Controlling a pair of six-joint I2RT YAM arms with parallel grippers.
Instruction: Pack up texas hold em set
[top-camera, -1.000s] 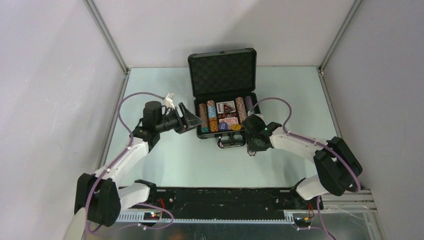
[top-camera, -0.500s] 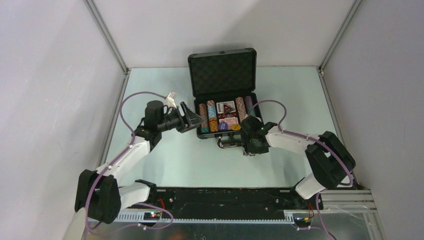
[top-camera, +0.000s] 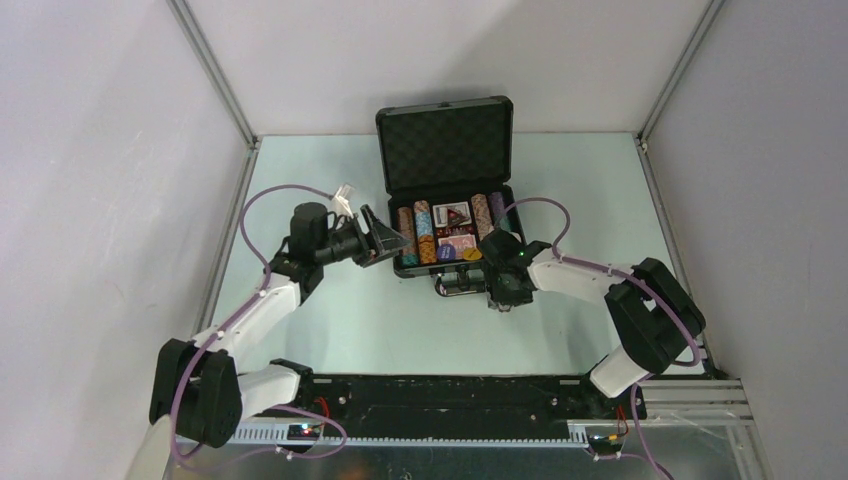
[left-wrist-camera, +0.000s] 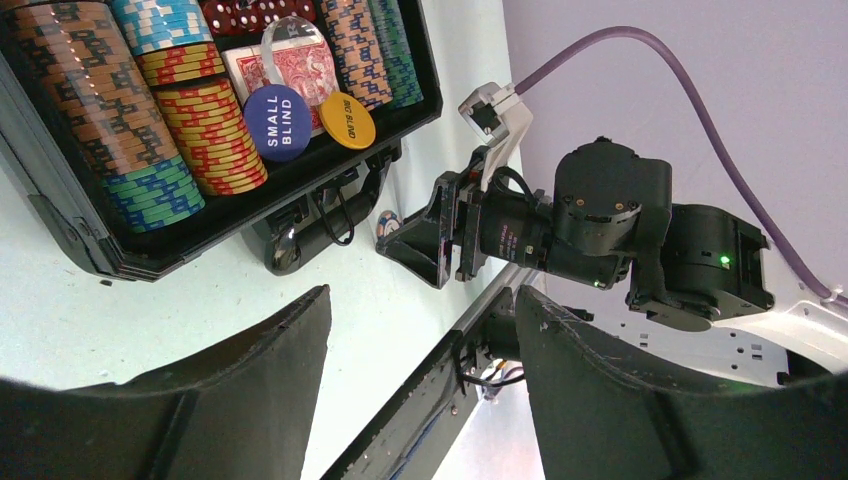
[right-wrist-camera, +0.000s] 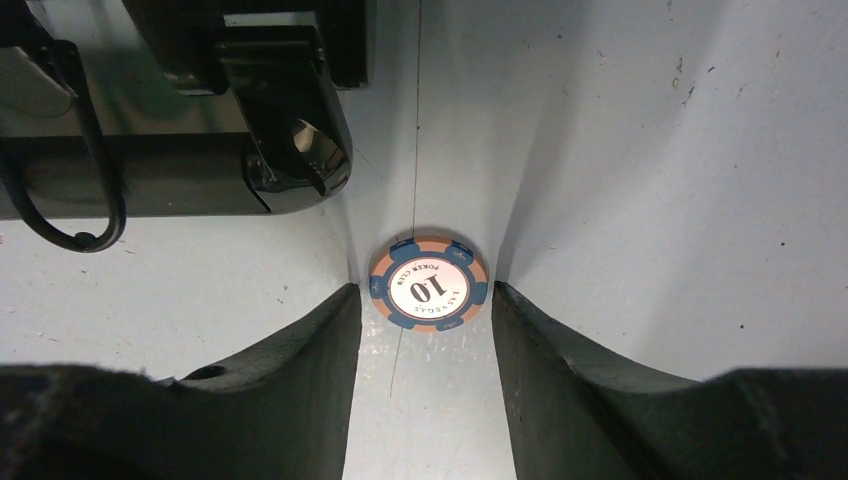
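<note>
Leftward a touch along the front of the briefcase (top-camera: 444, 148) the right arm (top-camera: 580, 275) has slid, its elbow drawn in behind it. The left arm (top-camera: 270, 290) has scarcely shifted.

The right forearm lies low and nearly level with the wrist bent down, so the right jaws point at the worktop (top-camera: 380, 320) just in front of the case's handle (right-wrist-camera: 150, 185). They stand spread, with one matte black finger (right-wrist-camera: 280, 390) on each side of a single poker chip (right-wrist-camera: 428, 292). The chip lies flat on the worktop, and the fingers are very close to its rim without gripping it. It is a flat round, salmon with blue edge blocks and a white centre printed "10".

The left arm reaches up and in, and the left jaws are spread wide with nothing between them, beside the case's left wall.

The case is hard and black, its lid upright and lined with dimpled foam. Inside sit rows of striped chips (left-wrist-camera: 90, 90), a red card deck (left-wrist-camera: 300, 75), a blue disc (left-wrist-camera: 277, 122) and a yellow disc (left-wrist-camera: 348, 118).
</note>
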